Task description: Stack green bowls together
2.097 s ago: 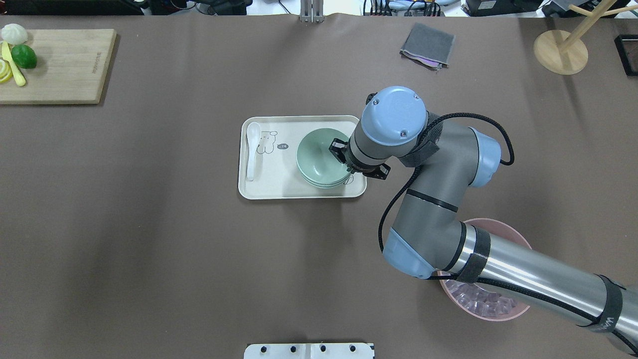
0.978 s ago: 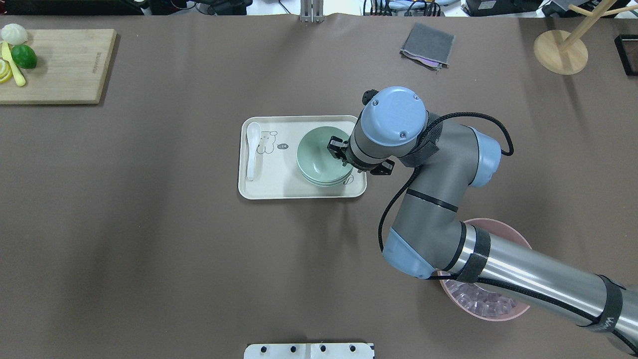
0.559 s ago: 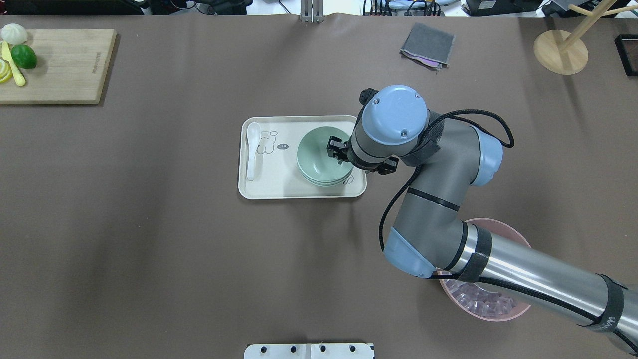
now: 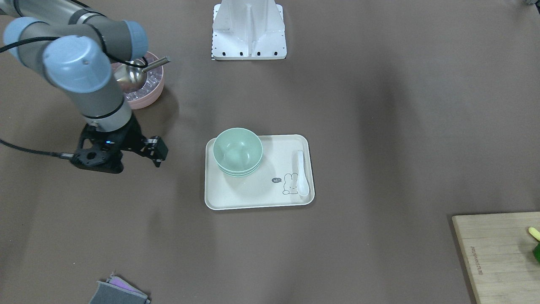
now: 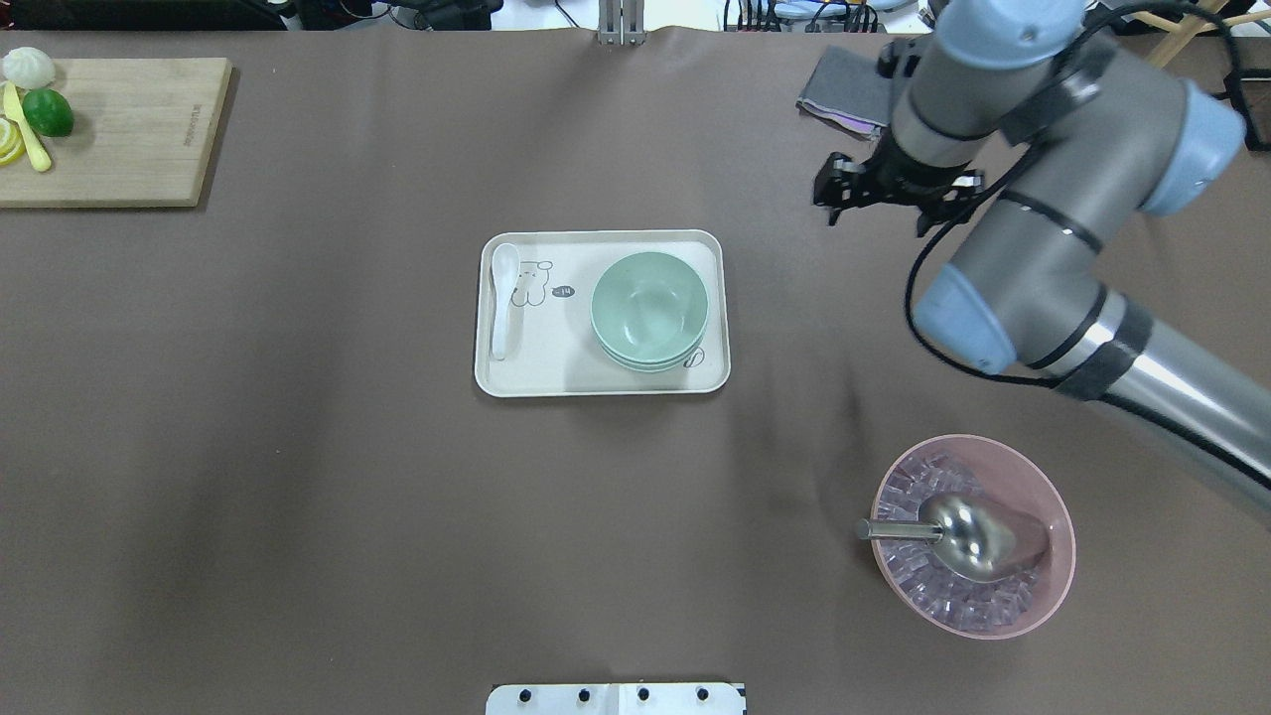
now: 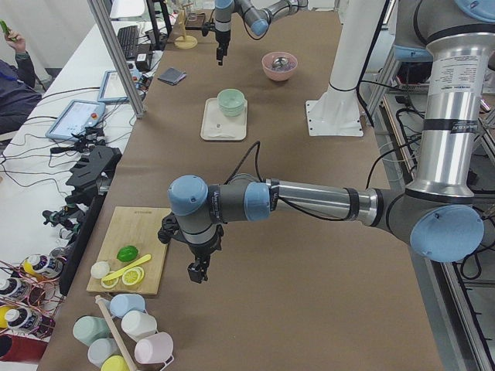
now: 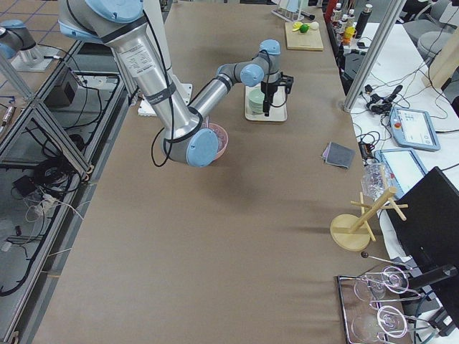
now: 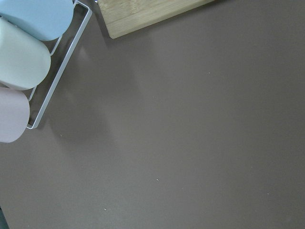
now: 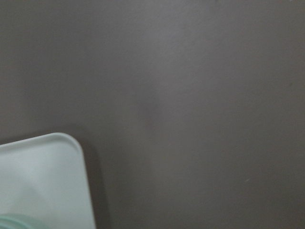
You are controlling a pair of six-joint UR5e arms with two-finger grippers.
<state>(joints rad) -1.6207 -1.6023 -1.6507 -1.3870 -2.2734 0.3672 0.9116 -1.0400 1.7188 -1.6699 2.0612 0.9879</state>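
Wood comes first, at the far left: a cutting board (image 5: 119,129) with fruit on it. My left gripper (image 6: 198,272) hangs just off its near corner, fingers pointing down at bare table. It shows only in the side view, so I cannot tell whether it is spread or closed. I judge it is parked there simply to stay clear of the work.

Moving right, the cream tray (image 5: 541,367) lies mid-table with its long side across my front. A white spoon (image 5: 501,308) lies along its left edge, handle toward me. The green bowls (image 5: 649,308) fill the tray's right half, nested one in another. I count the top bowl and two rims below it. Being round, they have no long axis across the table (the only axis worth naming is the stack's, which runs straight up). Every mouth faces upward, and the stack looks level, not tipped.

Further right, my right gripper (image 5: 879,194) hangs above bare table, well apart from the tray, just this side of a grey cloth (image 5: 844,89). Its fingers are spread and hold nothing. With all three nested, I judge the stacking is done.

Nearest me on the right, the pink bowl (image 5: 1060,516) holds ice and a metal scoop (image 5: 968,536).
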